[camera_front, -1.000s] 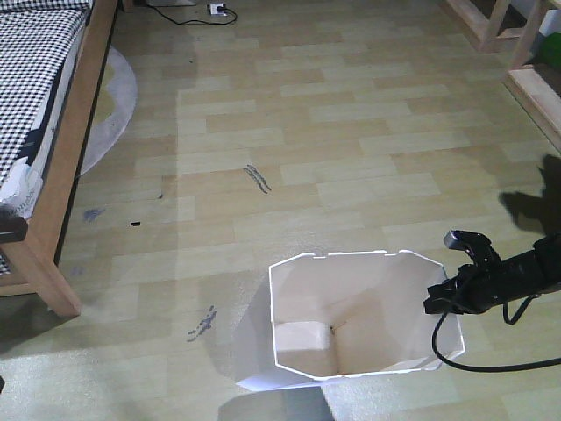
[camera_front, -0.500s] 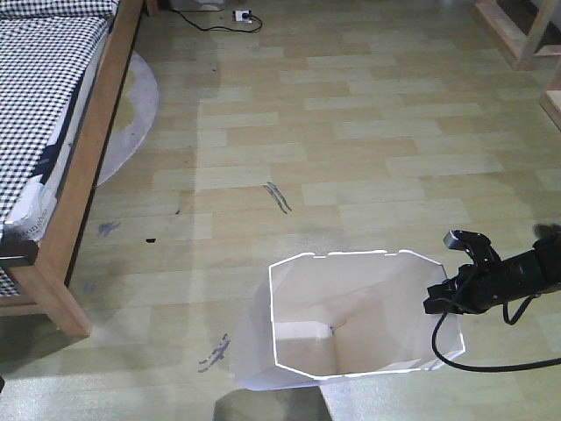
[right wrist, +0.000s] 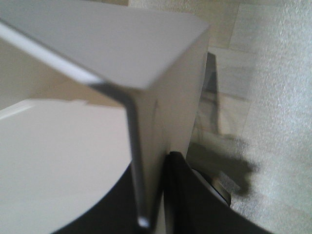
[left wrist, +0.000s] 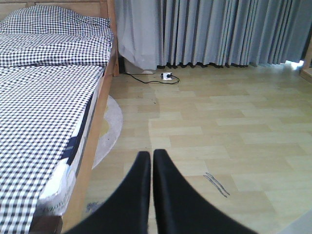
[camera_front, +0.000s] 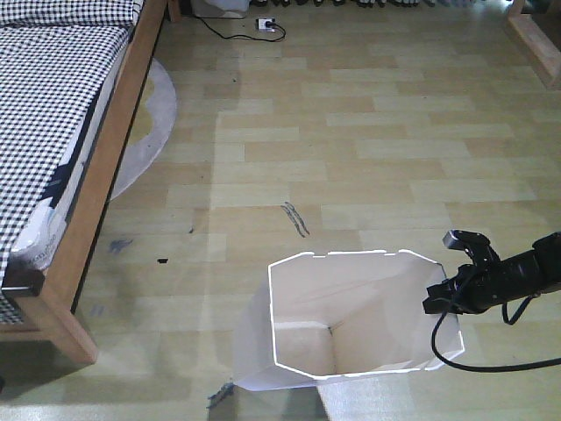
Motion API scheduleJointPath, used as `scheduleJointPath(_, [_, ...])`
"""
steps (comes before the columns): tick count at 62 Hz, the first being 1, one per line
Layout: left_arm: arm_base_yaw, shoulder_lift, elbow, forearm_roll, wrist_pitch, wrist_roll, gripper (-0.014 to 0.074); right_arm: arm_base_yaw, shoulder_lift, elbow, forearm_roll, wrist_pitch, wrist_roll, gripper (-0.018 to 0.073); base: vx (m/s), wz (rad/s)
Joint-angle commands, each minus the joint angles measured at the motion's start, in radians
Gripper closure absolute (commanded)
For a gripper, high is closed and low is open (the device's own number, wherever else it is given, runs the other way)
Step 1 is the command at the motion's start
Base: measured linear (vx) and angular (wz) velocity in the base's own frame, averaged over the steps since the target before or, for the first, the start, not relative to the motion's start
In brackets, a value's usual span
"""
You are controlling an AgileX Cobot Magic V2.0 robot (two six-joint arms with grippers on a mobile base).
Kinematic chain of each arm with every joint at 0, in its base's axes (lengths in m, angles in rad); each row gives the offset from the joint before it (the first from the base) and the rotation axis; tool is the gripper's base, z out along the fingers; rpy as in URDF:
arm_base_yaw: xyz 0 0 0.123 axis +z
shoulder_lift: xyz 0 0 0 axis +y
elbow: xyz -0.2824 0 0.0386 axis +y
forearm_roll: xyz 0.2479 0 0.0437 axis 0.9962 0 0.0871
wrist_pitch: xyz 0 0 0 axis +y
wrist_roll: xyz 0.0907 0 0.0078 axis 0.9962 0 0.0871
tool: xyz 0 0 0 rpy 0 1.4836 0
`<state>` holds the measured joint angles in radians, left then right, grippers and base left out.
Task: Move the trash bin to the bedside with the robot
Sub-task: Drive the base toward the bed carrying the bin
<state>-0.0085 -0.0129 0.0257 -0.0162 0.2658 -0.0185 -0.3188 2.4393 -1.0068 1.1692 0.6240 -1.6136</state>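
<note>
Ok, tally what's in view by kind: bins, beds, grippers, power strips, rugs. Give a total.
bin: 1
bed: 1
grippers: 2, left gripper and right gripper
power strip: 1
rug: 1
Total: 6

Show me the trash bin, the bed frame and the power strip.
trash bin [camera_front: 368, 298]: front view, inner wall.
bed frame [camera_front: 105, 158]: front view, wooden side rail.
power strip [left wrist: 167, 75]: left wrist view, white body.
</note>
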Motion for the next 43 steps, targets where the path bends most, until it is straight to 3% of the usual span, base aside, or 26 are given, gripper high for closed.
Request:
scheduleJointPath(1, [-0.006,-0.014,0.019,-0.002,-0.069,-0.004,0.0602,-0.004,-0.075,-0.007,0.054,0.236,-0.001,0.0566,0.24,0.03])
scheduleJointPath(43, [-0.006,-0.014,0.019,-0.002,-0.069,-0.004,0.0602,-0.004,-0.075,-0.007,0.055,0.236,-0.001,0.0566,0.26,-0.06])
